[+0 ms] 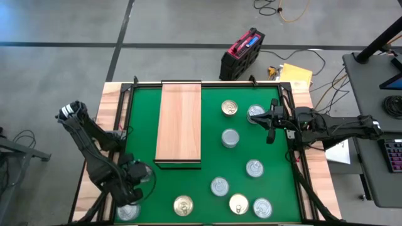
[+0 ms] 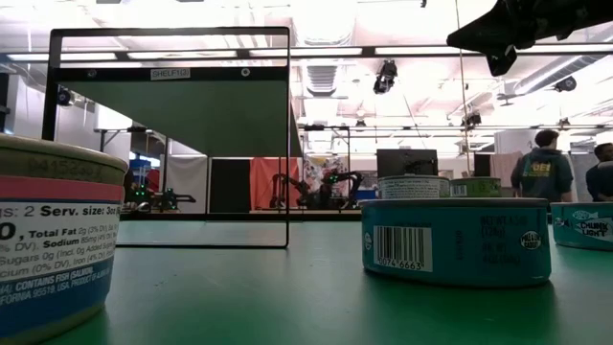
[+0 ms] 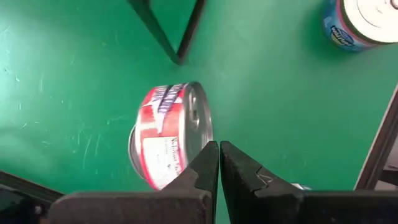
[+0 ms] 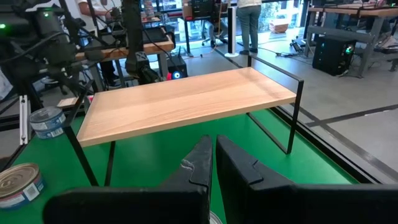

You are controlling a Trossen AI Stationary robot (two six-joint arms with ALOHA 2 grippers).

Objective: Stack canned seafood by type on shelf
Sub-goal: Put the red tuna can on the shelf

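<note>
Since nothing yet sits on the shelf [image 1: 179, 122], you have the whole job ahead, and the main risks come from how the stock lies. The shelf stands on thin dark legs above the green surface [image 1: 141, 125], toward its left half, so a tin carried low could strike the board's edge or a leg and shift the frame. The tins are scattered over the right and near parts of the mat, some of them close together, mixing silver lids with gold ones such as the gold-lidded tin [image 1: 183, 204] and blue labels with a red one; sort by lid alone and you may stack unlike types together.

One red-labelled tin [image 3: 171, 135] looks tipped on its rim just ahead of the left hand [image 3: 218, 163], though the angle makes that hard to be sure of. If it is on edge, a nudge would send it rolling off the near side.

Your left arm is folded at the near-left corner, wrist pointing down, its hand pressed together and holding nothing. Your right arm reaches in from the right edge, raised above the mat, its hand [image 4: 213, 158] facing the shelf, also pressed together and empty, hovering by a silver-lidded tin [image 1: 255, 113]. Spread either hand before you descend, or the tips will knock a tin aside.
</note>
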